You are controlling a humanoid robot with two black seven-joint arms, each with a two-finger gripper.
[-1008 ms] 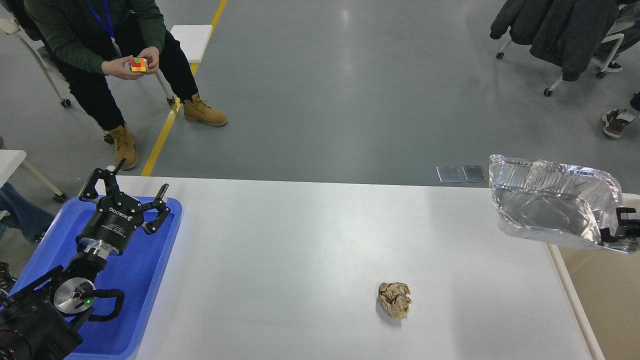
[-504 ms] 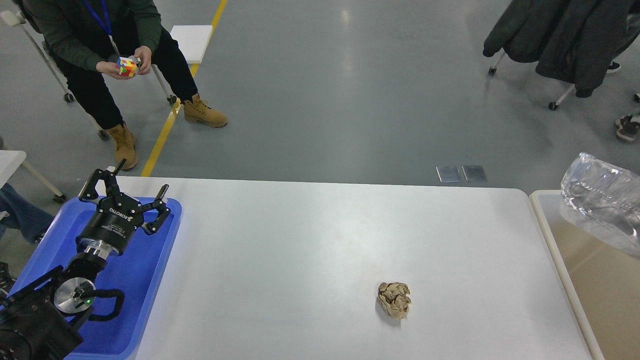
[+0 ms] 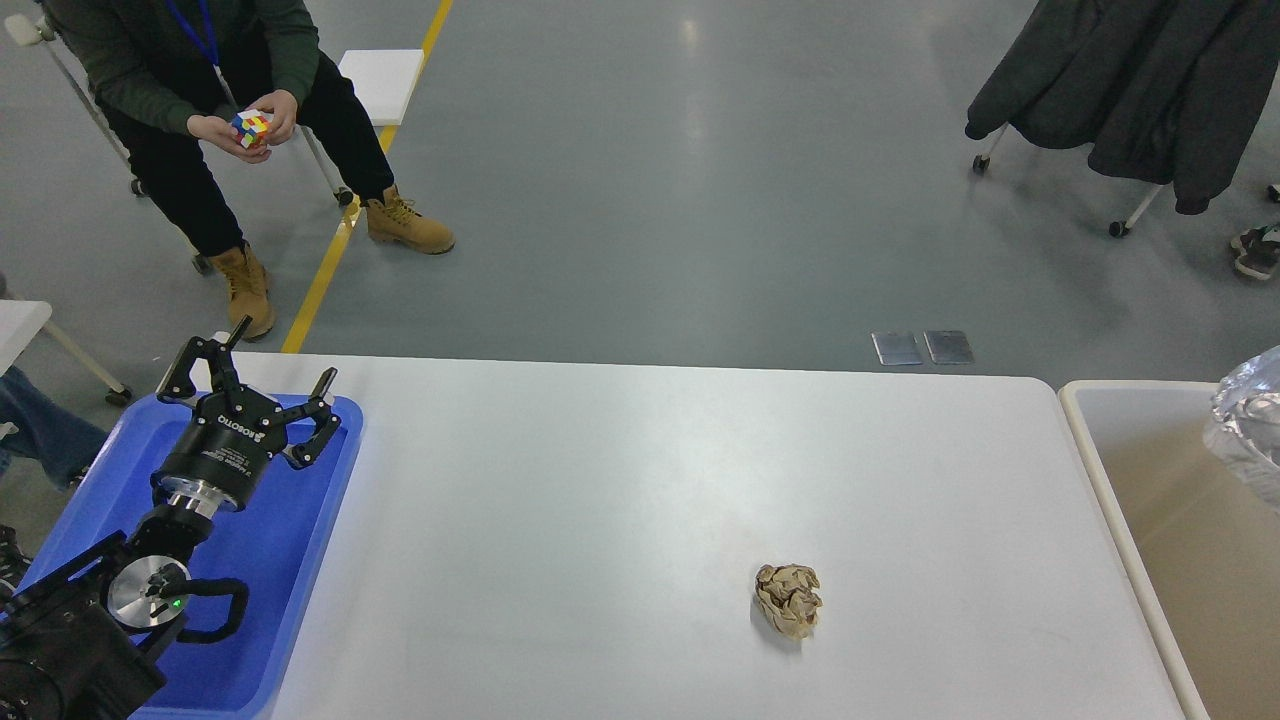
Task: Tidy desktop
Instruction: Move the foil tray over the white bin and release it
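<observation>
the large white rectangular desktop (image 3: 620, 500) fills the centre. only a crumpled tan paper ball (image 3: 789, 599) at five o'clock remains. left gripper (image 3: 262, 385), at nine o'clock, is spread, holding nothing; right gripper unseen.

My white desktop (image 3: 620, 480) carries a blue tray (image 3: 290, 560) at its left end and a crumpled paper ball (image 3: 789, 599) well right of that tray.
</observation>
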